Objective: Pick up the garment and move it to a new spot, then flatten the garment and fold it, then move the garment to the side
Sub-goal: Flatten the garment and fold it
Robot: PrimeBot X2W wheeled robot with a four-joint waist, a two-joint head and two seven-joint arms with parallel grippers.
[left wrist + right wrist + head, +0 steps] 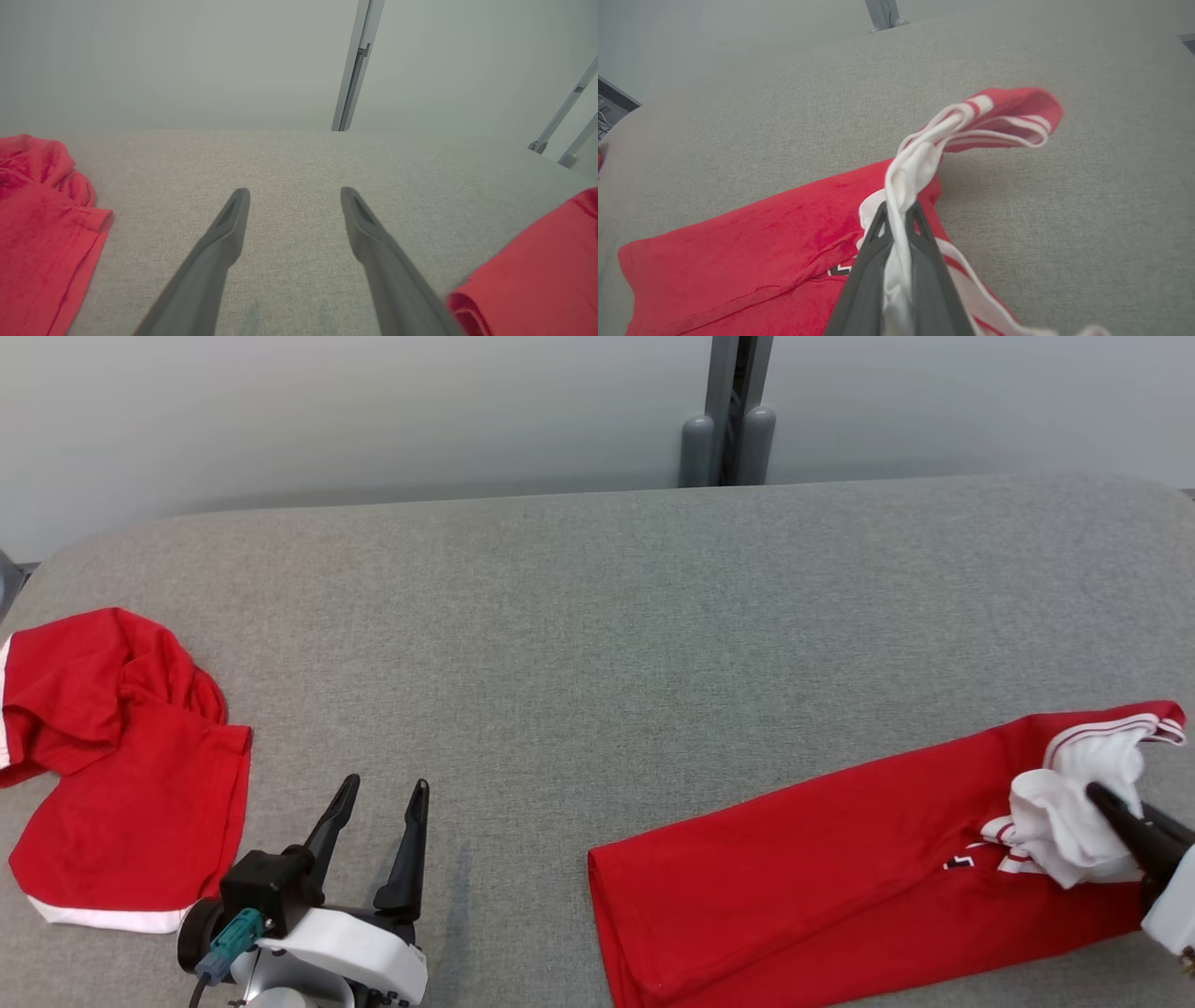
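Note:
The garment (794, 887) is red with white striped trim and lies as a long folded strip on the near right of the grey table (597, 616). My right gripper (1106, 800) is shut on its white sleeve (1074, 812), which is bunched and lifted off the red body. In the right wrist view the right gripper (898, 210) pinches the white cloth (915, 163), and the striped cuff (1008, 121) hangs out past it above the garment (738, 261). My left gripper (386, 786) rests open over bare table at the near left, holding nothing. The left wrist view shows the left gripper (294, 192) and a garment edge (537, 270).
A second red garment (121, 765) with a white hem lies crumpled at the table's left edge, left of the left gripper; the left wrist view shows this second garment (42, 224) too. A grey post (728, 429) stands behind the table against a pale wall.

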